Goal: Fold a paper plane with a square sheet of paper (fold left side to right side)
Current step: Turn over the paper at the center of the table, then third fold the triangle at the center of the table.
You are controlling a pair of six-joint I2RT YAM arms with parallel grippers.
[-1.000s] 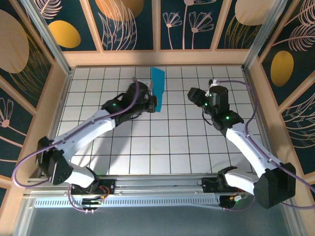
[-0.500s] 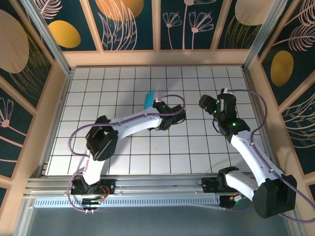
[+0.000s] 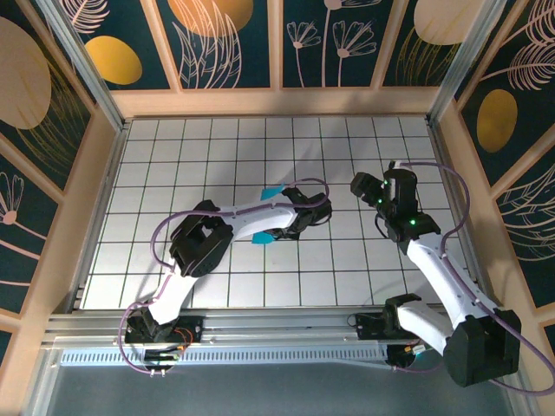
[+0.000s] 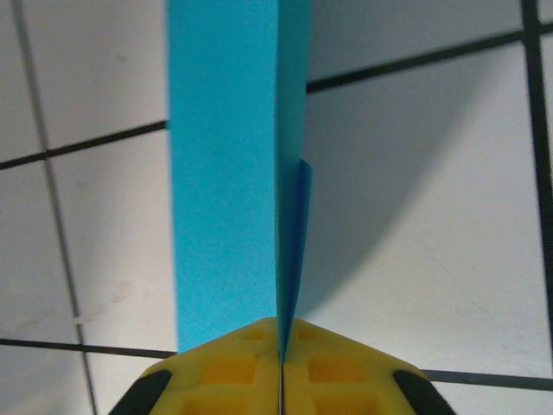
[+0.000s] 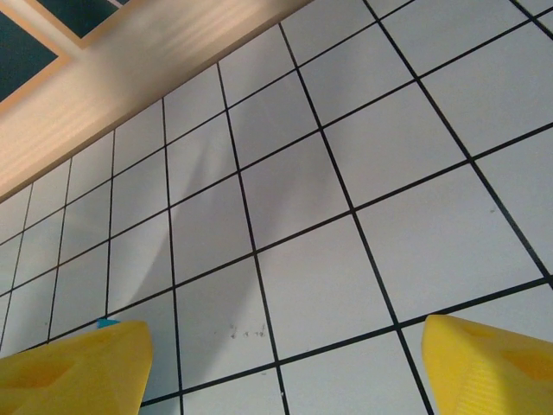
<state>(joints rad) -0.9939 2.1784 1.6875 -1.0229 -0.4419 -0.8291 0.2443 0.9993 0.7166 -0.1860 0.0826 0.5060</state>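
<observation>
Right now I see the left fingers pressed flat together on the paper plane, pinching it along its folded edge. In the left wrist view, the cyan strip runs straight away from the yellow fingers, raised above the white gridded tabletop and casting a shadow on the tiles to its right. From above, the left arm is curled back on itself near the middle of the tabletop, and blue paper pokes out on both sides of its forearm. My right fingers are spread wide, holding nothing, with bare tiles between them. They hang over the right half of the tabletop, apart from the paper.
</observation>
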